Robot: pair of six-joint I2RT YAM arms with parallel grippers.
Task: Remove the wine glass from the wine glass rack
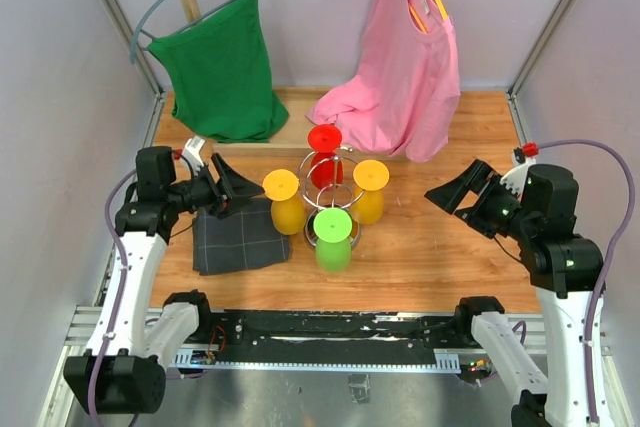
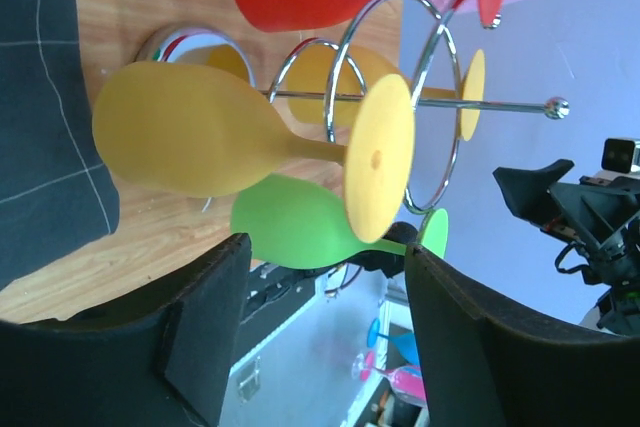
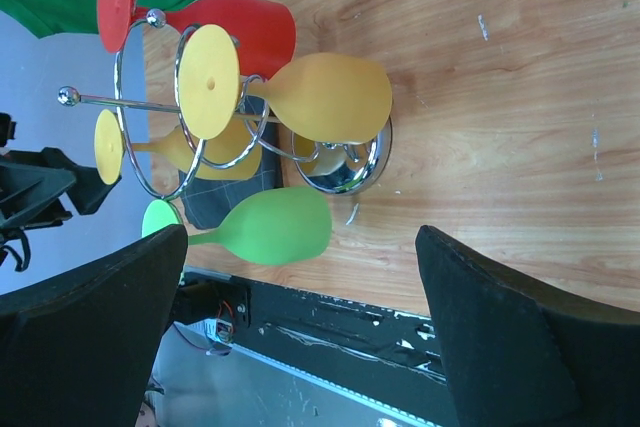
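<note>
The chrome wine glass rack [image 1: 328,175] stands mid-table with several plastic glasses hanging upside down on it: a red one [image 1: 325,155] at the back, a yellow one [image 1: 286,201] on the left, a yellow one [image 1: 370,190] on the right, a green one [image 1: 333,238] in front. My left gripper [image 1: 238,187] is open and empty, just left of the left yellow glass [image 2: 200,127]. My right gripper [image 1: 452,190] is open and empty, well to the right of the rack [image 3: 340,162].
A folded dark grey cloth [image 1: 238,237] lies left of the rack, under my left gripper. A green shirt [image 1: 220,62] and a pink shirt [image 1: 405,67] hang on hangers at the back, their hems on the table.
</note>
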